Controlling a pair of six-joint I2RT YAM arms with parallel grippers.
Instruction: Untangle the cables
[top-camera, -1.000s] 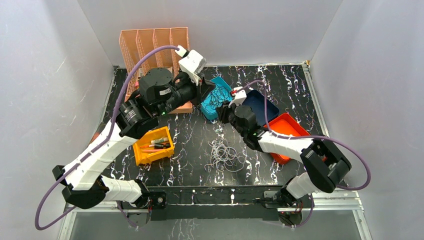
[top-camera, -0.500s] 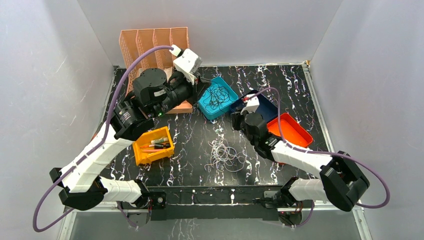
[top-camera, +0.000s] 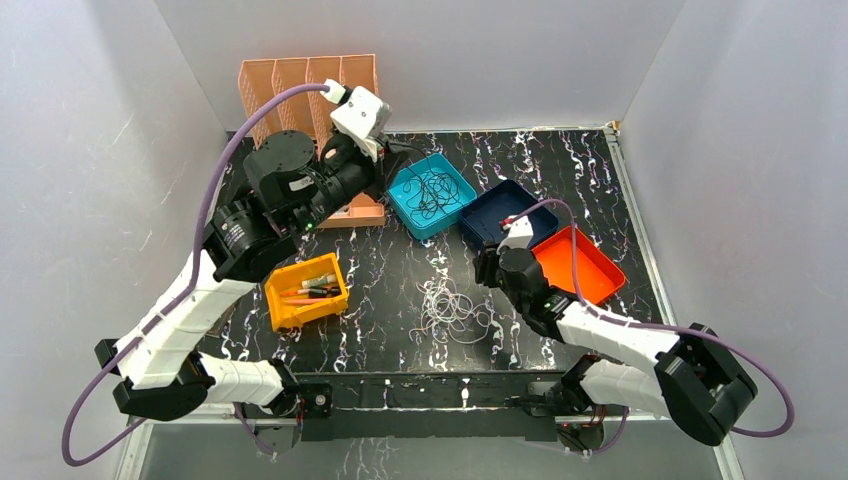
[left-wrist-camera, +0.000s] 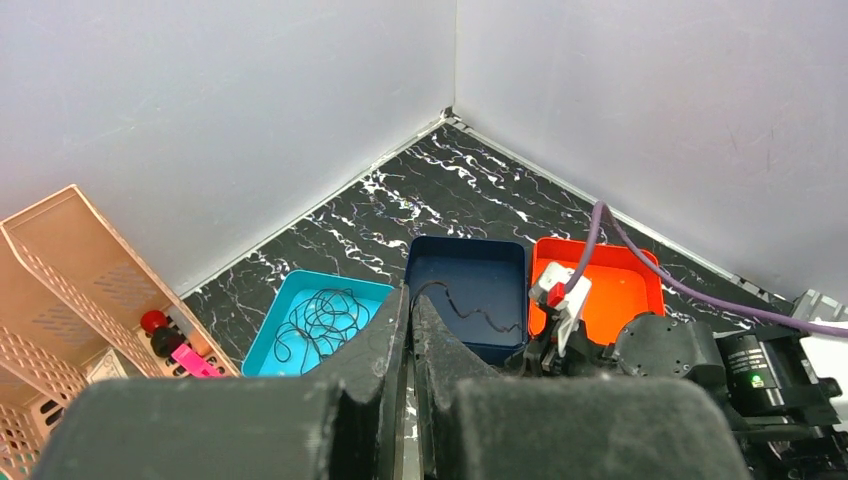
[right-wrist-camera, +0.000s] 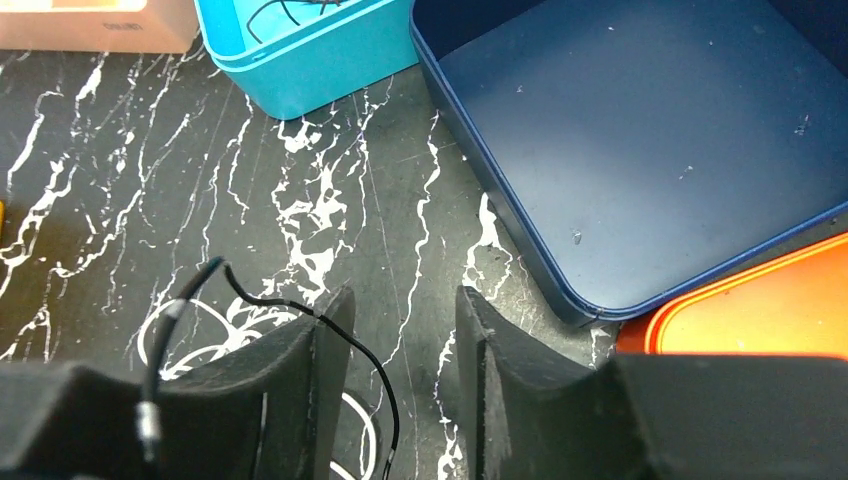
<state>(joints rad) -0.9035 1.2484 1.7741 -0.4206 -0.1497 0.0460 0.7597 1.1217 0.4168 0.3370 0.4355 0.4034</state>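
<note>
Right claw is half open, likely to drop the black cable draped on it — left claw is squeezed shut.

A rack stands at the back left of the table. Right of it sit three trays in a row. Some cables lie in the first tray. More cables lie before the trays, with a small bin left of them.

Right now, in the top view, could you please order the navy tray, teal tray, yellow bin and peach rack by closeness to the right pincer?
1. Navy tray, beyond the right pincer.
2. Teal tray, back centre.
3. Yellow bin, left.
4. Peach rack, back-left corner.
</note>
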